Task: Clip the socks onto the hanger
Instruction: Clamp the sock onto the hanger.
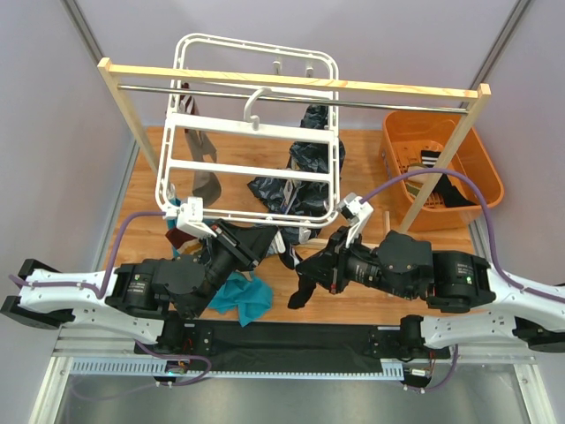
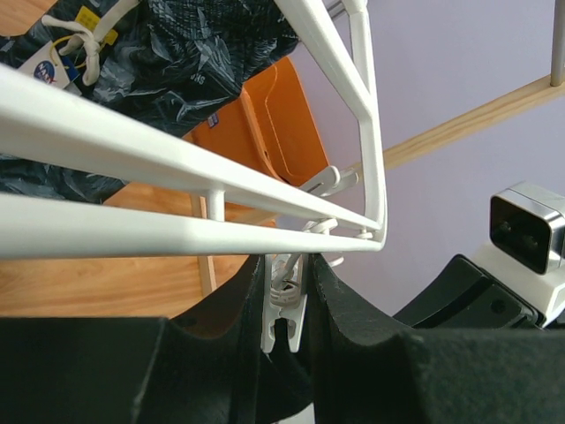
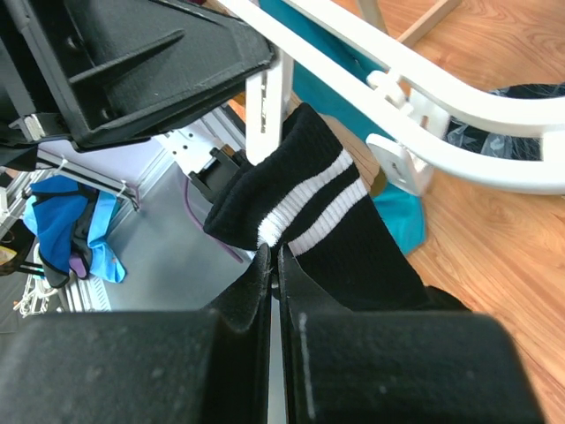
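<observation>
Left gripper (image 2: 287,287) clamps a hanger clip (image 2: 284,309), right gripper (image 3: 275,265) pinches the black sock (image 3: 344,230); I judge its cuff may miss the clip.

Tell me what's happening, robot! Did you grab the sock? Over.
Left gripper squeezing a hanger clip. Right gripper shut on the black sock. Cuff up in the open clip. Nothing seen between them.
</observation>
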Robot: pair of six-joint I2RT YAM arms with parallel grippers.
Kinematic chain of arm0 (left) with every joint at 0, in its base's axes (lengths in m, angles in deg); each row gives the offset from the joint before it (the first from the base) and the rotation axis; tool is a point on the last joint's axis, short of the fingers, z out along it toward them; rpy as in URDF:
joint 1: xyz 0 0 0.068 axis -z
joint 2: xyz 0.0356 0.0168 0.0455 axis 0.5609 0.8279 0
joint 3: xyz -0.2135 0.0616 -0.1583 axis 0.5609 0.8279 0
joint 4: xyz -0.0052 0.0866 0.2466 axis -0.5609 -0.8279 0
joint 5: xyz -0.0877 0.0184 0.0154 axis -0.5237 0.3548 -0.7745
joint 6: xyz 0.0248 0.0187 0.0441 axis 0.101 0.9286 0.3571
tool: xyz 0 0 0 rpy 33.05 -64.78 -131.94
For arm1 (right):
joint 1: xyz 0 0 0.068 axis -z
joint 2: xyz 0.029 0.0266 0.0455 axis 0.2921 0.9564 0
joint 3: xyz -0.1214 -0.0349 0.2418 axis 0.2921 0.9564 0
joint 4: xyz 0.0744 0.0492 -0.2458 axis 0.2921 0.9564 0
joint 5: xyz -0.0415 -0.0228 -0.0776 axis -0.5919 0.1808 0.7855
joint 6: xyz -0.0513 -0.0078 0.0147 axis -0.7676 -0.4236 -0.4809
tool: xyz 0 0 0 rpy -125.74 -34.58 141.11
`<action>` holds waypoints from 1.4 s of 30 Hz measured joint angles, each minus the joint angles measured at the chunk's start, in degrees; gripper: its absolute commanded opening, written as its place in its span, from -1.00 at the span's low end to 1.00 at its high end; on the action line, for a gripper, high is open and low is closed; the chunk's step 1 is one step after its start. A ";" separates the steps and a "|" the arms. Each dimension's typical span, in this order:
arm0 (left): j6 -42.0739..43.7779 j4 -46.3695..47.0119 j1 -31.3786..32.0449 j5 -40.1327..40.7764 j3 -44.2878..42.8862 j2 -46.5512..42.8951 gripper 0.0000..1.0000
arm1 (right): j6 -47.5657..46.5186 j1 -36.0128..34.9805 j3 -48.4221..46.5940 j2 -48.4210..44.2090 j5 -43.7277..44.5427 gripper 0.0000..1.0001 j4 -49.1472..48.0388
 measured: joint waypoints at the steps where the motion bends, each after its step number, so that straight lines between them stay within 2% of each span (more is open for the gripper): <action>1: -0.04 -0.07 0.00 -0.02 -0.20 0.11 -1.00 | 0.00 -0.22 -0.04 0.13 0.00 -1.00 -0.42; 19: -0.20 -0.37 -0.02 -0.15 -1.05 0.83 -1.00 | -0.68 -2.80 -0.68 0.46 4.98 -1.00 -4.63; 20: -0.24 -0.26 -0.02 -0.26 -0.96 0.66 -0.77 | -0.83 -2.80 -0.68 0.20 5.29 -1.00 -4.94; 25: -0.61 -0.04 0.00 -0.52 -0.04 -0.72 -0.18 | -1.68 -2.82 -0.68 0.09 6.34 -1.00 -6.25; 29: -1.14 -0.57 0.04 -1.46 0.24 -1.14 -0.13 | -2.03 -2.82 -0.70 1.81 6.34 -1.00 -6.47; 35: -1.25 -2.19 0.04 -2.51 0.83 -1.14 0.15 | -2.49 -2.82 -0.70 3.63 6.23 -1.00 -7.17; 36: -1.27 -2.40 0.04 -2.64 0.83 -1.18 0.25 | -2.58 -2.82 -0.70 3.58 6.27 -0.99 -7.37; 38: -1.29 -2.89 0.04 -2.80 0.83 -1.36 0.39 | -2.75 -2.82 -0.70 3.54 6.34 -0.86 -7.74; 39: -1.33 -3.21 0.04 -2.84 0.83 -1.51 0.65 | -2.82 -2.82 -0.70 3.54 6.36 -0.74 -7.96; 40: -1.25 -3.61 0.04 -2.84 0.83 -1.68 0.68 | -2.91 -2.82 -0.70 3.56 6.36 -0.42 -8.17; 41: -1.44 -3.82 0.04 -2.84 0.85 -1.88 0.70 | -2.78 -2.80 -0.70 3.56 6.36 -0.27 -8.33; 42: -1.51 -4.09 0.04 -2.86 0.85 -2.16 0.70 | -3.17 -2.82 -0.70 3.54 6.38 0.00 -8.44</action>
